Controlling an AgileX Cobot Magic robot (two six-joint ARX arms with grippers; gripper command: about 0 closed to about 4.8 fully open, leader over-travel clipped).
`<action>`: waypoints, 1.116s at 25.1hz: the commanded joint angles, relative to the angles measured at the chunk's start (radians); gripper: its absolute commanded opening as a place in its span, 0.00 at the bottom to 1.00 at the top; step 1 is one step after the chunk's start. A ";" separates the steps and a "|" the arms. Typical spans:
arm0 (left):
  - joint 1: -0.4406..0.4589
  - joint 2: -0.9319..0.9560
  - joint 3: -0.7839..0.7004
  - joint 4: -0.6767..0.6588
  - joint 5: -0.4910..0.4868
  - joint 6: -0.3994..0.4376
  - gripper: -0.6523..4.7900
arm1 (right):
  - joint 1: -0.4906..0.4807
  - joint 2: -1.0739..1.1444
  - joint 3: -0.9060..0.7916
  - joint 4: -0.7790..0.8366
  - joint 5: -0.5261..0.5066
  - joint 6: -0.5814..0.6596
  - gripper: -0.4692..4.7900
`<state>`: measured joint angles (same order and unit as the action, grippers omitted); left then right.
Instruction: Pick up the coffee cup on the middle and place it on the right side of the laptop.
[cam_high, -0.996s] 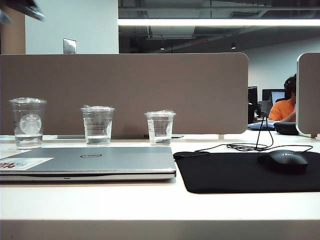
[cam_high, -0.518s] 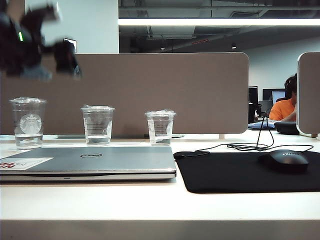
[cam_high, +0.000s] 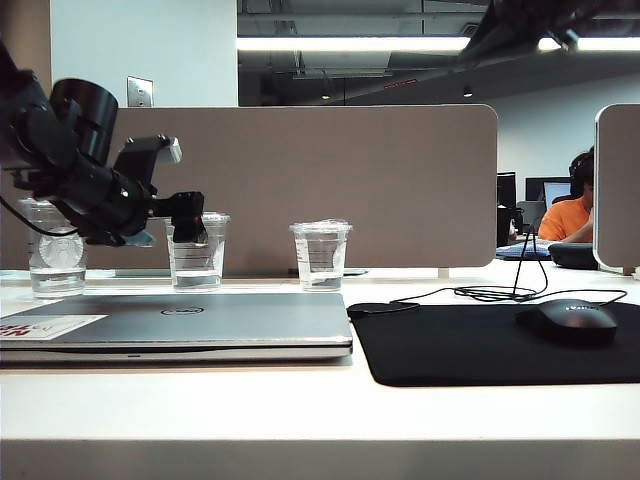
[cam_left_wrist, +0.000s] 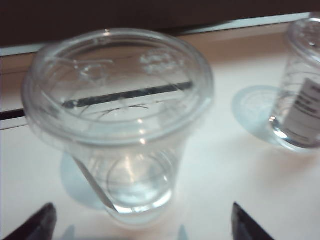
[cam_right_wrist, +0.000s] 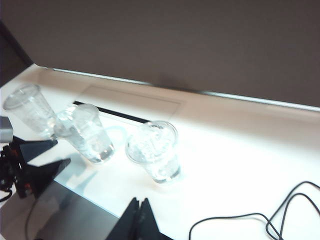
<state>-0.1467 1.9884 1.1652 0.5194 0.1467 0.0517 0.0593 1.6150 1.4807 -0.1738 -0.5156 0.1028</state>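
Clear plastic makes up all three lidded cups standing in a row on the pale surface behind the thin silver-grey Dell laptop: a Starbucks-logo cup at the left, the coffee cup with faint horizontal lines in the middle, and a smaller white-labelled cup. The left gripper hovers at the coffee cup's rim, fingers spread wide either side. The right gripper hangs above, fingers pressed together. One black mouse sits on one black mat.
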 joint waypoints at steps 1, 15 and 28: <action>0.000 0.048 0.059 0.014 -0.023 -0.003 1.00 | 0.000 0.014 0.008 0.036 0.001 -0.008 0.08; 0.000 0.274 0.307 0.013 -0.049 -0.007 1.00 | -0.003 0.064 0.008 0.037 0.001 -0.054 0.08; 0.000 0.307 0.343 0.095 -0.055 -0.006 0.94 | -0.006 0.065 0.007 0.012 0.001 -0.055 0.08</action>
<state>-0.1471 2.3013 1.5040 0.6022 0.0734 0.0502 0.0536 1.6875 1.4815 -0.1650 -0.5129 0.0517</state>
